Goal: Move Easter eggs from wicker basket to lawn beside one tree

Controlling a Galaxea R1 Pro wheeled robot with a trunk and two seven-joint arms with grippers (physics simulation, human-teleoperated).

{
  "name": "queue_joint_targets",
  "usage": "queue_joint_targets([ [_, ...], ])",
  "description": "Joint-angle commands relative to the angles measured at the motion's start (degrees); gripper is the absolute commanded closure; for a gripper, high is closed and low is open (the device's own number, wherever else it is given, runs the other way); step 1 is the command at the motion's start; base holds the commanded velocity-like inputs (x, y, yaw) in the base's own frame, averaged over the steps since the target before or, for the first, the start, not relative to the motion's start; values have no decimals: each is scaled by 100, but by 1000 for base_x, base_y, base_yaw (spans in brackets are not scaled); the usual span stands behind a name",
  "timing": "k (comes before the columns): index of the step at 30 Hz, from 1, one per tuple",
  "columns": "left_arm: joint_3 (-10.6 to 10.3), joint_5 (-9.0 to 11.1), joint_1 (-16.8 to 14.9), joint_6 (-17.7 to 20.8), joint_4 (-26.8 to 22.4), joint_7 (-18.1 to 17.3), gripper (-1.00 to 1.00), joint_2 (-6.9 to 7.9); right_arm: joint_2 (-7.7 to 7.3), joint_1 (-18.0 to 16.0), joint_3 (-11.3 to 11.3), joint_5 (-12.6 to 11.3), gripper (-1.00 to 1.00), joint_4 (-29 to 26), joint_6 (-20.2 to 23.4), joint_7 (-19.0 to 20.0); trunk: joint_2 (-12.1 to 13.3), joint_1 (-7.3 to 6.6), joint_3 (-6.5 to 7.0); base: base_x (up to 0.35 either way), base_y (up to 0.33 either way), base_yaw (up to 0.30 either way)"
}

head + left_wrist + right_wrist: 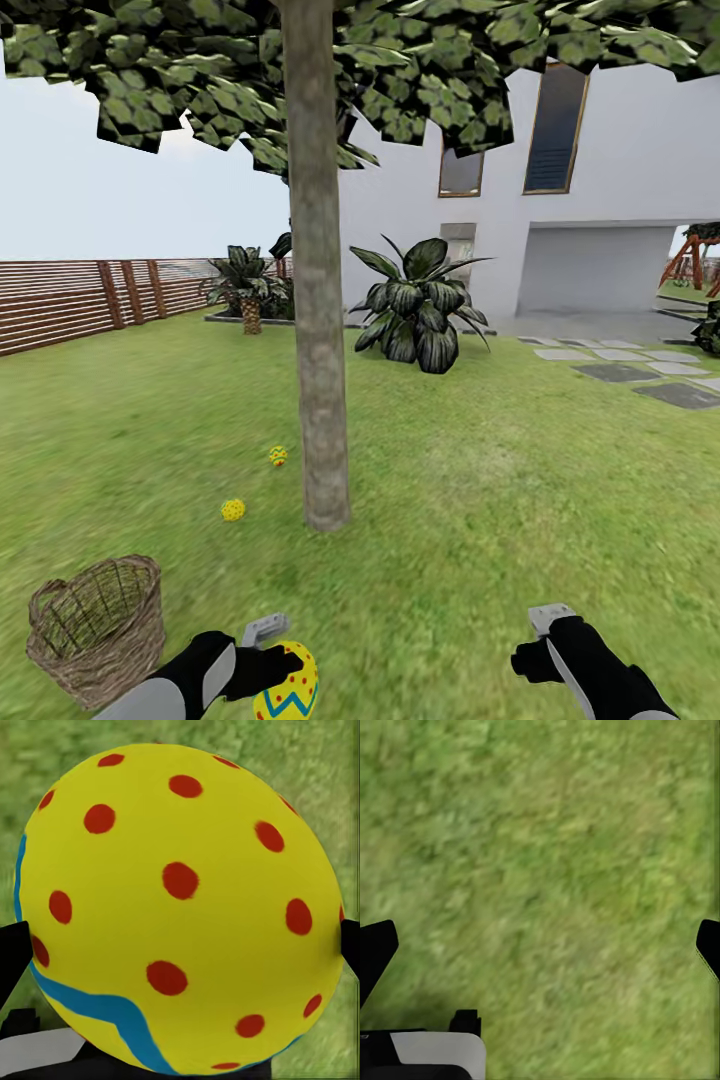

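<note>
Yellow shell shows at my head view's lower edge: the left gripper (275,668) holds the third egg (288,685), short of the tree (318,300). Two eggs (233,510) (278,456) lie on the lawn (500,500) just left of the trunk; the wicker basket (98,628), nearer me, looks empty. Left wrist: the egg (180,907) sits between dark fingers (13,949), gripped across its middle; smooth and rounded, I judge it light, rigid, prone to slip or roll. Right wrist: fingers (375,949) spread wide over bare grass (547,870).
</note>
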Motion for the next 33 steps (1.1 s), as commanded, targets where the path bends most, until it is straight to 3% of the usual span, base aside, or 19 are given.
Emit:
queue_joint_targets([
  [1, 48, -62, 1, 36, 32, -30, 100, -14, -5, 0, 21, 55, -100, -7, 26, 44, -4, 5, -3, 267, -204, 0],
  [9, 48, -62, 1, 29, 101, -30, 100, -51, -5, 0, 28, 51, -100, -7, 26, 44, -4, 5, -3, 266, -204, 0],
  [14, 70, -49, 1, 28, 48, -30, 100, 8, -5, 0, 30, 49, -100, -7, 26, 44, -4, 5, -3, 286, -178, 0],
  [17, 89, -31, 1, 37, 15, -37, 100, 197, -22, 0, 9, 35, -100, -7, 26, 52, -4, 5, -3, 320, -53, 0],
  [19, 92, -9, 1, 74, -161, -76, 100, 501, -74, 0, -15, -10, -100, -13, 26, 78, -4, 5, -3, 324, -7, 0],
  [21, 99, -2, 1, 112, -391, -95, 100, 651, -78, 0, -16, -21, -100, -15, 26, 86, -4, 5, -3, 324, -2, 0],
  [33, 66, -27, 1, 115, -383, -56, 100, 594, -84, -2, -24, -18, -100, -16, 35, 88, -4, 5, -3, 323, 0, 0],
])
